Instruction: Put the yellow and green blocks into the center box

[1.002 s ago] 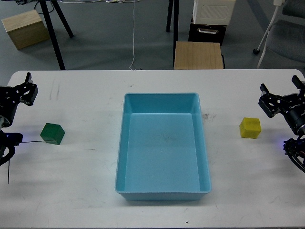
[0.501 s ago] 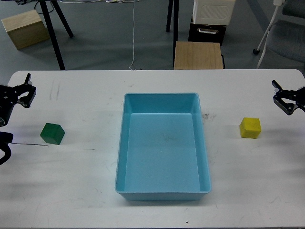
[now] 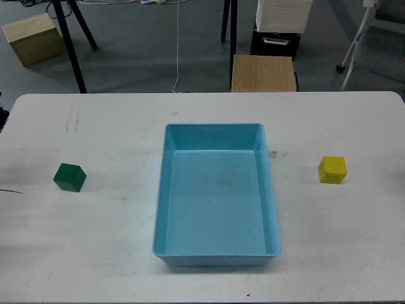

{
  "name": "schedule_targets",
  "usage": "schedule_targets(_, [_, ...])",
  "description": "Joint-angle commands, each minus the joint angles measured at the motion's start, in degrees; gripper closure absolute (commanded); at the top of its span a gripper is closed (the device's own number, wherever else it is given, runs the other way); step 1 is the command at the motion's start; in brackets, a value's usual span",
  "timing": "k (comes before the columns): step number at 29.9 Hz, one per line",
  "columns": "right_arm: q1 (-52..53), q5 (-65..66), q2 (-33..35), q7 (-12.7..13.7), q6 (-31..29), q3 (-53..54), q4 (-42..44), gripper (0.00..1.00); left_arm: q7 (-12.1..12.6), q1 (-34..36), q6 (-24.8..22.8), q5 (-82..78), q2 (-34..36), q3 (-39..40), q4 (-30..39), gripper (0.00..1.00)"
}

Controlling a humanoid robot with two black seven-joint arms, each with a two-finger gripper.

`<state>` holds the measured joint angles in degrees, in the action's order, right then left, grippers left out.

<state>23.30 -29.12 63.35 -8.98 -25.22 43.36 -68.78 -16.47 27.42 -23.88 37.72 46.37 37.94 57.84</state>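
Head view: one white table, smooth matte top with rounded far corners and a few faint dark scuffs; one light blue box at its centre, rectangular, open-topped, smooth plastic-looking walls with rounded corners, nothing in it; one green block, a small cube, on the table well to the left of the box; one yellow block, a small cube of like size, on the table well to the right of the box; both blocks outside the box and apart from it. Neither gripper is in the frame, so finger state of left and right hand cannot be told; only a sliver of dark hardware shows at the left edge. Beyond the table on the grey floor: two light wooden boxes, one behind centre and one at far left; one white bin stacked on a black case; black stand legs; part of one wheeled chair at far right
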Motion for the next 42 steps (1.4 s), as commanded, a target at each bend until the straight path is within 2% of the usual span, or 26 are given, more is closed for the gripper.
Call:
schedule_targets(1, [0.1, 2.7, 2.6, -0.6, 0.1, 0.9, 1.5, 0.02, 0.6, 0.1, 0.1, 0.0, 0.1, 0.0, 0.7, 0.0])
schedule_targets(6, [-0.2, 3.0, 7.0, -1.0, -0.8, 0.8, 3.7, 0.01, 0.5, 0.1, 0.2, 0.0, 0.2, -0.1, 1.4, 0.0])
schedule_targets(10, [-0.6, 4.3, 8.0, -3.7, -2.5, 0.5, 6.6, 0.01, 0.3, 0.0, -0.2, 0.0, 0.2, 0.0, 1.6, 0.0])
schedule_targets(20, [-0.8, 6.3, 7.1, -3.2, -2.8, -2.0, 6.0, 0.01, -0.1, 0.3, 0.0, 0.1, 0.1, 0.9, 1.6, 0.0])
schedule_targets(26, [-1.2, 6.9, -3.5, -3.3, -2.8, -2.2, 6.9, 0.01, 0.2, 1.2, 0.6, 0.2, -0.2, 0.6, 1.5, 0.0])
schedule_targets(32, [-2.0, 12.5, -16.1, -3.7, -0.4, -4.5, 12.4, 0.01, 0.1, 1.1, 1.6, 0.2, 0.0, 0.4, 1.5, 0.0])
schedule_targets(39, [-1.9, 18.7, -18.2, -3.8, 0.1, -4.4, 12.6, 0.01, 0.2, 0.8, 2.9, 0.3, 0.4, 0.5, 1.5, 0.0])
schedule_targets(42, [-0.9, 22.2, -17.7, -3.8, 2.9, -4.9, 11.8, 0.01, 0.1, 0.8, 2.9, 0.3, 0.3, 0.6, 1.5, 0.0])
